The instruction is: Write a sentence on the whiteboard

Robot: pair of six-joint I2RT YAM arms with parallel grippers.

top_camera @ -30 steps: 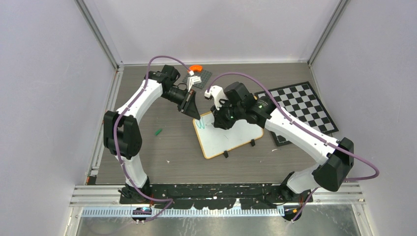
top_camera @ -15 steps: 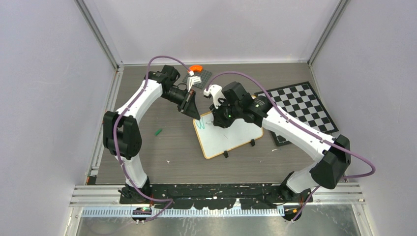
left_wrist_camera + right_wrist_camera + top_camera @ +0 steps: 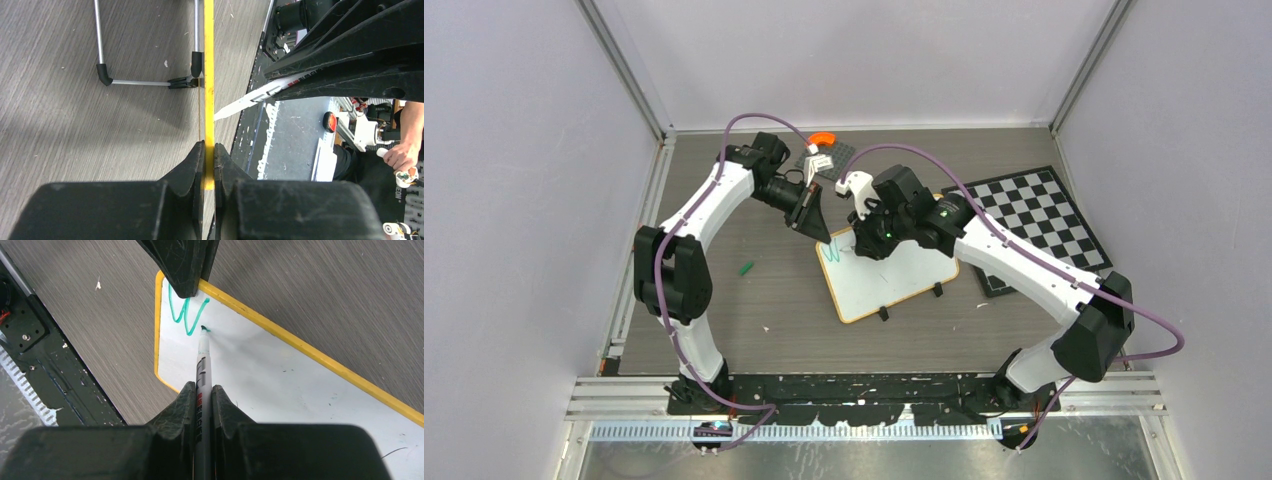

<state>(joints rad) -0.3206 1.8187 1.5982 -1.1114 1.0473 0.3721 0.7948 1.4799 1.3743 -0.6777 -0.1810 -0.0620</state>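
Observation:
The whiteboard (image 3: 904, 275) is propped at an angle above the table, with an orange-yellow frame and black-tipped silver wire stand (image 3: 145, 82). My left gripper (image 3: 824, 235) is shut on the board's far-left frame edge (image 3: 208, 75), seen edge-on between the jaws (image 3: 209, 147). My right gripper (image 3: 203, 390) is shut on a grey marker (image 3: 202, 365). Its green tip touches the white surface (image 3: 280, 375) just right of a green "W" (image 3: 186, 315), the only part of the sentence that shows. In the top view the right gripper (image 3: 864, 245) hovers over the board's upper left.
A black-and-white checkerboard (image 3: 1034, 225) lies right of the whiteboard. A small green cap (image 3: 746, 268) lies on the table to the left. A dark plate and an orange part (image 3: 824, 137) sit at the back.
The right arm has shifted slightly to the left with the marker. The left gripper and the board have not moved.

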